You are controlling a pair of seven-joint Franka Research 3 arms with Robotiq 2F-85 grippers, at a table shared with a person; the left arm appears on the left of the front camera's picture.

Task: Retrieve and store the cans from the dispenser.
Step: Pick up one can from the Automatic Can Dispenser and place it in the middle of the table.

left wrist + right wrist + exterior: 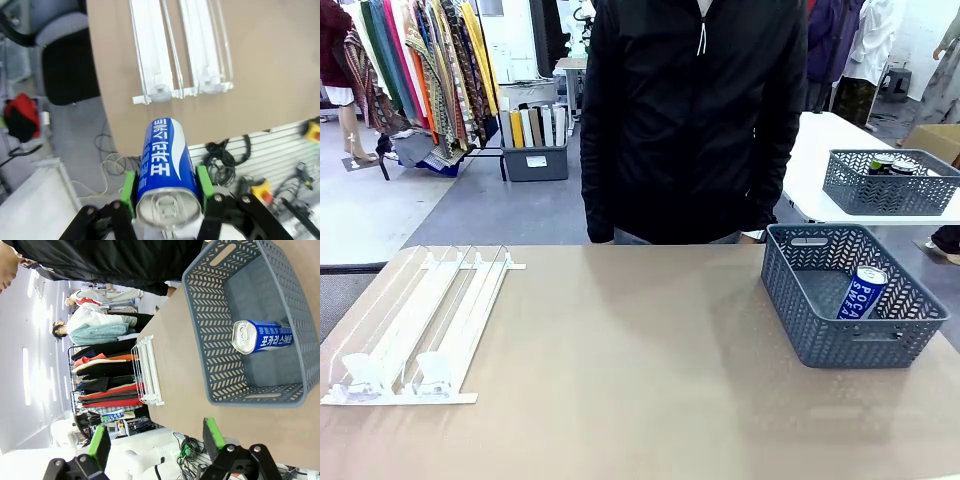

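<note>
left gripper (pixel 167 192): clamped across blue-and-white aluminium can (pixel 165 165) mid-body | right gripper (pixel 156 436): wide, empty | can: likely light, smooth, dentable; white-and-clear plastic dispenser (pixel 180 50) at 12 o'clock

The wide middle of the table (pixel 640 360) lies bare between the dispenser (pixel 420 325) at the left edge and the grey basket (pixel 850 295) at the right. A person (pixel 695 120) stands against the far edge. One can (pixel 861 292) leans inside the basket, the floor beside it free.
</note>
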